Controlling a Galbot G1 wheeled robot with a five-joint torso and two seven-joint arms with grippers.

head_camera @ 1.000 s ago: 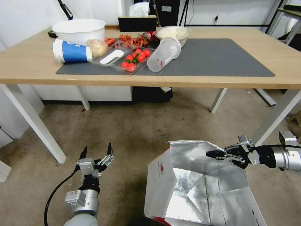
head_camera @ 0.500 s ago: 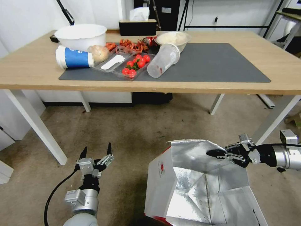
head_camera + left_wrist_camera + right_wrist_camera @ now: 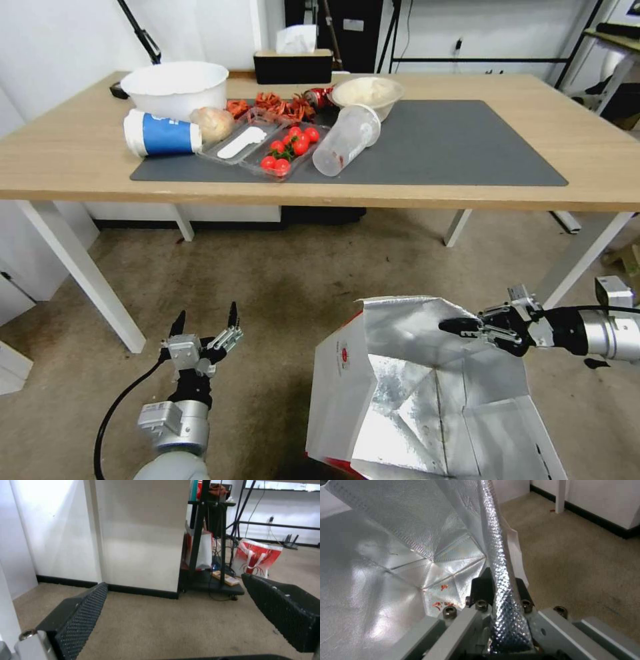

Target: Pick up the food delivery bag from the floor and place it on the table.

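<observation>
A: Where was the food delivery bag at this moment?

B: It stood at the lower right of the head view, mouth open, foil lining showing. I could not see if its base was touching the floor. The right gripper had its jaws clamped on the far rim of the bag; in the right wrist view the foil edge ran straight between the two fingers.

A: What could go wrong?

B: I judged the hold thin: only one wall of paper and foil, no handle. The bag could tilt, tear or slip out if it was raised fast.

A: And the other arm?

B: The left gripper waited at the lower left, jaws apart, holding nothing.

A: Was there room on the table?

B: Yes. The right half of the dark mat was free. The blue-and-white cup, tomato tray and tipped plastic cup crowded the left half. The table's front edge lay between bag and mat, so the bag would have to pass above it.
</observation>
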